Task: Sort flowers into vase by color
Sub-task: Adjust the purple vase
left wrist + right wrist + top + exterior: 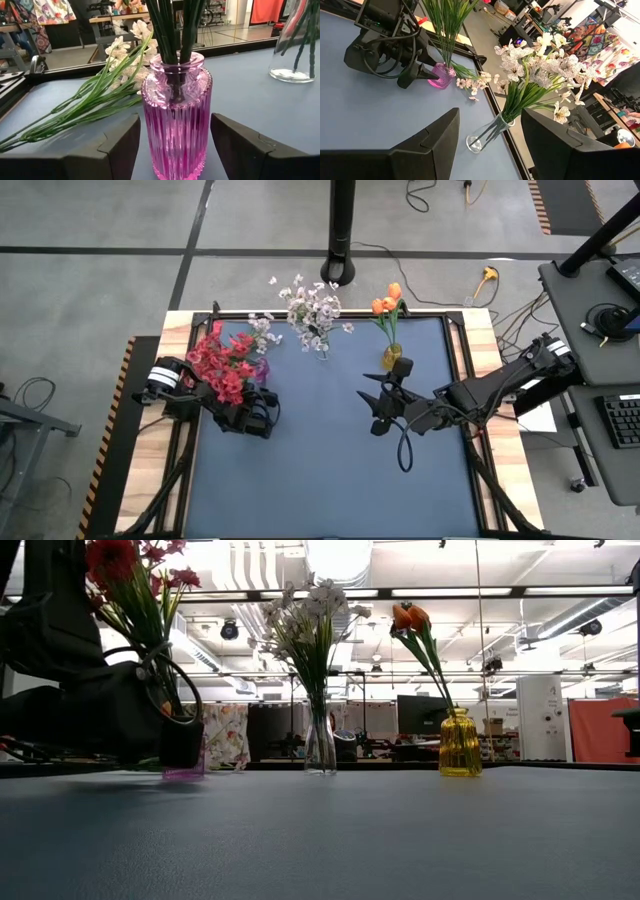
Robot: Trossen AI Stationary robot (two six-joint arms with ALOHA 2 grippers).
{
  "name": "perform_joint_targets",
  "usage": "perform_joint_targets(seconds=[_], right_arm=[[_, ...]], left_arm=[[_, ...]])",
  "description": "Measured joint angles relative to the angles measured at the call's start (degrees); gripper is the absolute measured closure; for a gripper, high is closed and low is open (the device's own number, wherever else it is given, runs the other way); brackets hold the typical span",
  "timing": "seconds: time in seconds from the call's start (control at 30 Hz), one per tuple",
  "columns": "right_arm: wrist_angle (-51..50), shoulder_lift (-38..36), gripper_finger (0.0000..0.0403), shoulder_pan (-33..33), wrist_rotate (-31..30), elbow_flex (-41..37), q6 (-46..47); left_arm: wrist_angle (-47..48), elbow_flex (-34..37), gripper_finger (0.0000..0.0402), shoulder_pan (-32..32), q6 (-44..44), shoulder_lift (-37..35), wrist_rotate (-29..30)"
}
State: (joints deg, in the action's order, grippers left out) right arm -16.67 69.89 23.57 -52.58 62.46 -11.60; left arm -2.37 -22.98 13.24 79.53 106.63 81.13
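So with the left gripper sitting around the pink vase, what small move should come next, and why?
Probably back the left gripper away from the pink vase and turn toward the white spray lying on the mat beside it. Its fingers stand apart on either side of the vase, not pressing the glass, and the red flowers already stand in it. That loose spray looks like the one flower unsorted.
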Motion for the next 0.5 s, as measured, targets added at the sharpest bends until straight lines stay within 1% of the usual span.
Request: perform_joint_targets(seconds=[0.5], right_arm=[[-0.17, 0.00, 0.0197, 0.00, 0.00, 0.01, 0.02]], left_arm=[[-0.45, -0.08, 0.0178, 0.03, -2.53, 0.00, -0.31]])
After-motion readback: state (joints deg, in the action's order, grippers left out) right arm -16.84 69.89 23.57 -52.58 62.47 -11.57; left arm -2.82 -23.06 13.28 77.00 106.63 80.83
